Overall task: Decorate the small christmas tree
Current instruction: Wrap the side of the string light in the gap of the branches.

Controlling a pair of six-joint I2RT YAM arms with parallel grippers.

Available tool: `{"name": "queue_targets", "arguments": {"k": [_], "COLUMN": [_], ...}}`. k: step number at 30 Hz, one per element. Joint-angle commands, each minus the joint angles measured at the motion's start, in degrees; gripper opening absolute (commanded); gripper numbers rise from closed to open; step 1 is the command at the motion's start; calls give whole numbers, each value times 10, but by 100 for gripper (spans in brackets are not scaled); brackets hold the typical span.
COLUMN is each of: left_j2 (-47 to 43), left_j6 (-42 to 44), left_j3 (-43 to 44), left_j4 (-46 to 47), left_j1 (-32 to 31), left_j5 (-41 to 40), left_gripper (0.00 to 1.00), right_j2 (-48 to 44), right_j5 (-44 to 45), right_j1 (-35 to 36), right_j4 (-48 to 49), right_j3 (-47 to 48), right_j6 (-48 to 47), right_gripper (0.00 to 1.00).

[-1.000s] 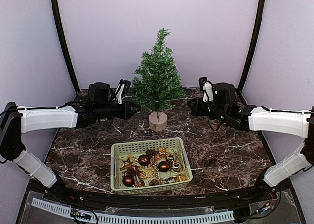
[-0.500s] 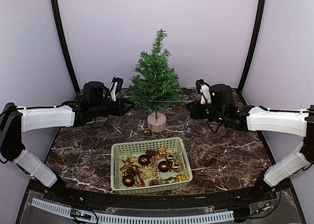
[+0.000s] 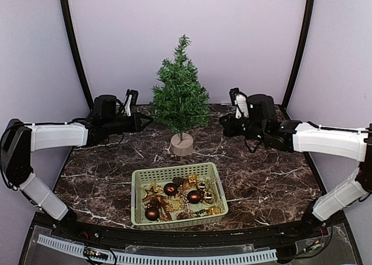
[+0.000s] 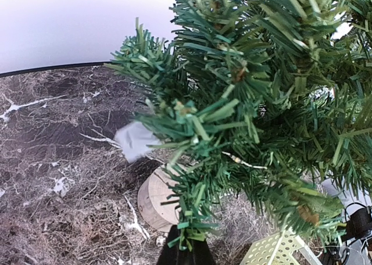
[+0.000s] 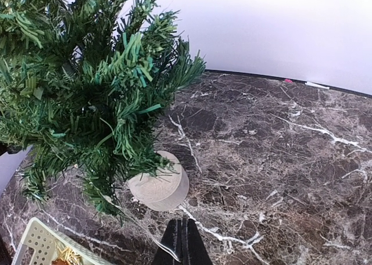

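We find one container on the bench (image 3: 273,178): a pale green plastic basket (image 3: 177,171), rectangular with perforated lattice walls, at the near centre. It holds glossy dark red baubles (image 3: 170,189), smaller gold baubles (image 3: 208,197), a gold star (image 3: 153,190) and loose gold trim, all heaped together. The bench surface is dark brown and marble-patterned, with white veins.

The small christmas tree (image 3: 180,99) stands just behind the basket, apart from it, between the two arms. Its branches are stiff green bristle needles. Its thin trunk ends in a round, light wooden stump base (image 3: 182,144) resting on the bench.

The left tool (image 3: 145,121) is closed on the tip of a low branch on the side facing the left arm. In the left wrist view the needles sit pinched between its black fingers (image 4: 174,254). The right tool (image 3: 224,125) is closed on the end of a thin wire that runs from the tree, near the tree's other side and not touching it.
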Motion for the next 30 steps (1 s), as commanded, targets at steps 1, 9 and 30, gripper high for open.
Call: {"name": "queue_targets", "arguments": {"k": [1, 9, 30], "left_j2": [3, 4, -194], "left_j6": [6, 12, 192], "left_j3": [11, 8, 47], "left_j4": [32, 33, -154], "left_j1": [9, 10, -136], "left_j5": [17, 27, -130], "left_gripper": [0, 0, 64], "right_j2": [3, -8, -35], "right_j5": [13, 2, 13], "right_j1": [4, 29, 59], "right_j4": [6, -3, -8], "right_j3": [29, 56, 58], "right_j6": [-14, -57, -66], "right_gripper": [0, 0, 0]}}
